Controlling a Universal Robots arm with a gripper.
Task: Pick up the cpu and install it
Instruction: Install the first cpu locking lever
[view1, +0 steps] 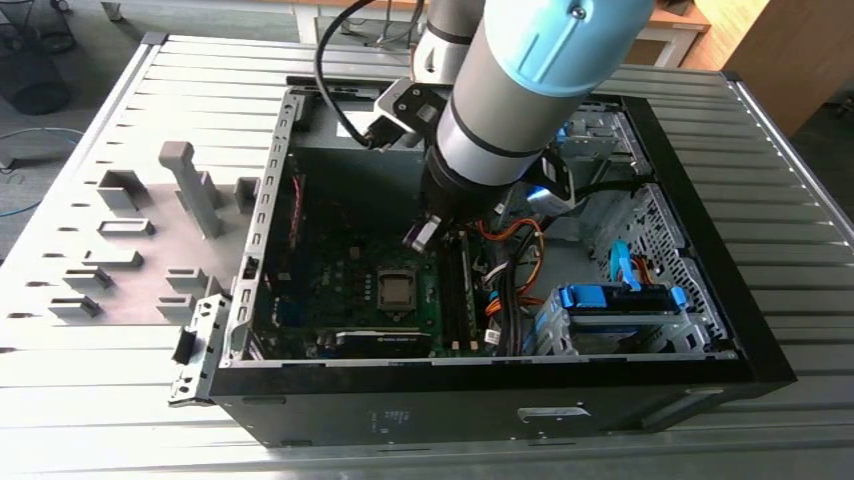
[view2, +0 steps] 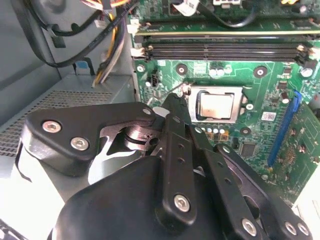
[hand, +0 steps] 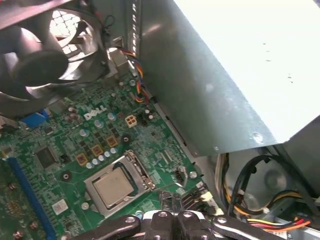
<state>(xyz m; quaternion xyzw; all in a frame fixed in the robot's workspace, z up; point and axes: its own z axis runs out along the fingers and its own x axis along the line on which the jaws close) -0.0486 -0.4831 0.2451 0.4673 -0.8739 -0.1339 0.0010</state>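
Observation:
The cpu (view2: 216, 106) (hand: 114, 188), a flat square chip with a pale metal top, lies inside the socket frame (view2: 243, 106) on the green motherboard (hand: 65, 150). In the exterior view the socket (view1: 396, 289) sits low in the open computer case. My gripper (view1: 419, 236) (view2: 171, 104) (hand: 175, 201) hangs just above the board, beside the socket and apart from the chip. It is shut, and nothing shows between its fingers. A thin wire lever (view2: 184, 88) stands at the socket corner closest to the gripper.
A grey power supply box (hand: 225, 75) and its cable bundle (hand: 260, 200) crowd one side of the gripper. A black fan (hand: 40, 55), memory slots (view2: 220, 47) and a blue drive bracket (view1: 621, 297) ring the board. Grey holder blocks (view1: 147, 230) stand on the table at the exterior view's left.

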